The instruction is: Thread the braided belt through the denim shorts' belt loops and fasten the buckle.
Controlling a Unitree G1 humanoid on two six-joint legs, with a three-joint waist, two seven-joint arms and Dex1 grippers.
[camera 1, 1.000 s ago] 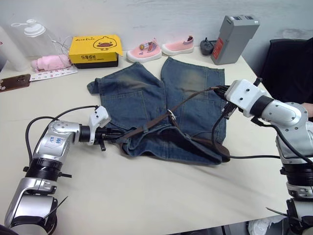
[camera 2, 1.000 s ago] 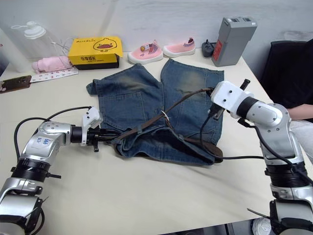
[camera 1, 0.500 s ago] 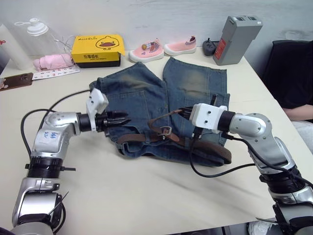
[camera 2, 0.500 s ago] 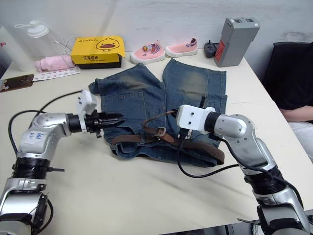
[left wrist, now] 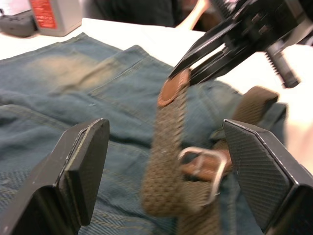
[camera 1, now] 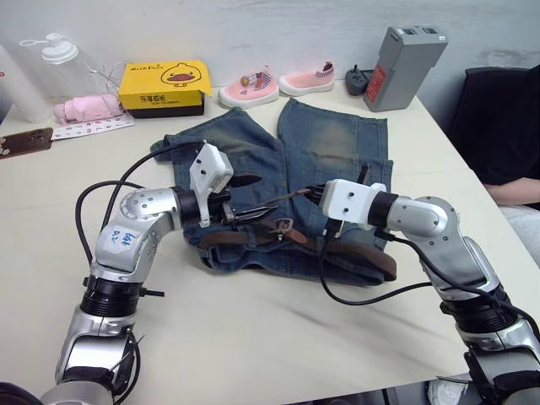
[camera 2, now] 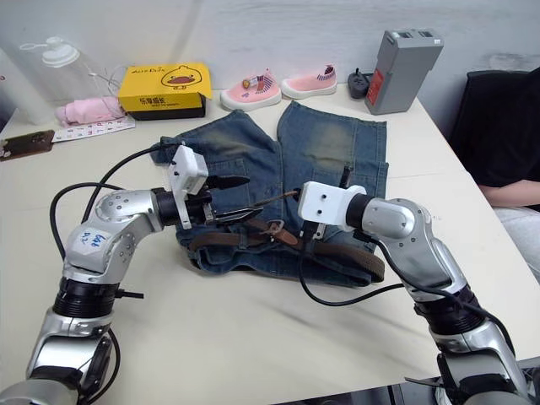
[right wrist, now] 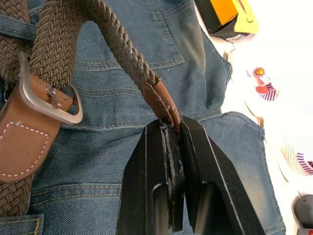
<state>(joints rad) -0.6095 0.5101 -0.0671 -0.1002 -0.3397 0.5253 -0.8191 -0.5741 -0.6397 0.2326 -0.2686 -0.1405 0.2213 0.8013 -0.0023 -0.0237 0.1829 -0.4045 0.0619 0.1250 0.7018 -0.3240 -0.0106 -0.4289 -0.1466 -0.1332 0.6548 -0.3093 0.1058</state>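
Over the waistband of the denim shorts [camera 1: 321, 160], which lay flat on the pale table [camera 1: 253, 337], the right gripper [right wrist: 170, 128] was clamped on the tan leather tip of the braided belt [right wrist: 115, 44], holding that end raised above the cloth. From the tip the brown strap curved down and passed through the buckle [right wrist: 46, 100], a metal frame with its prong, resting on the denim just beside the gripper. The remainder of the belt ran along the waistband toward the shorts' right side. The left gripper [camera 1: 250, 196] hovered over the shorts' left half with its two fingers spread apart and nothing between them, pointed toward the buckle. Beyond the shorts' leg hems stood a yellow box [camera 1: 165, 86], a pair of pink shoes [camera 1: 278, 85] and a grey battery pack [camera 1: 402, 56].
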